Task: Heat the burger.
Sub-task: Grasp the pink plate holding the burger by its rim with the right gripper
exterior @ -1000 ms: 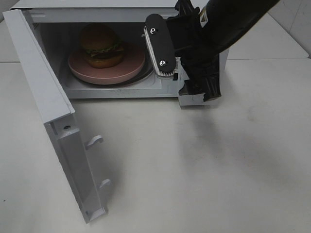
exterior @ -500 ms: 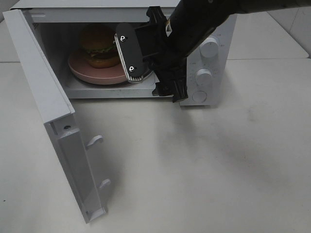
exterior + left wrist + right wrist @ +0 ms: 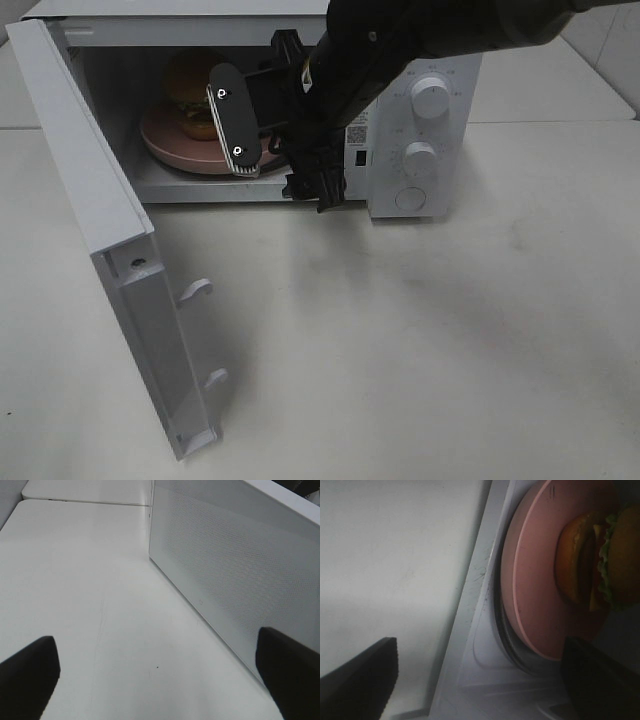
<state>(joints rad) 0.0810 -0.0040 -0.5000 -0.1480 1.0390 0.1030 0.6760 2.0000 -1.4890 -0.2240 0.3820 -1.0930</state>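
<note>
Burger (image 3: 190,95): on pink plate (image 3: 170,150) inside microwave (image 3: 420,110). Right end effector (image 3: 250,120): jaws apart, empty. Door (image 3: 110,260): open; closing, starting remain.

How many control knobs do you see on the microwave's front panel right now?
2 knobs: upper knob near the panel's top, lower knob just beneath it. A round button sits below them. The right arm covers the panel's left edge, so something there may be hidden.
</note>
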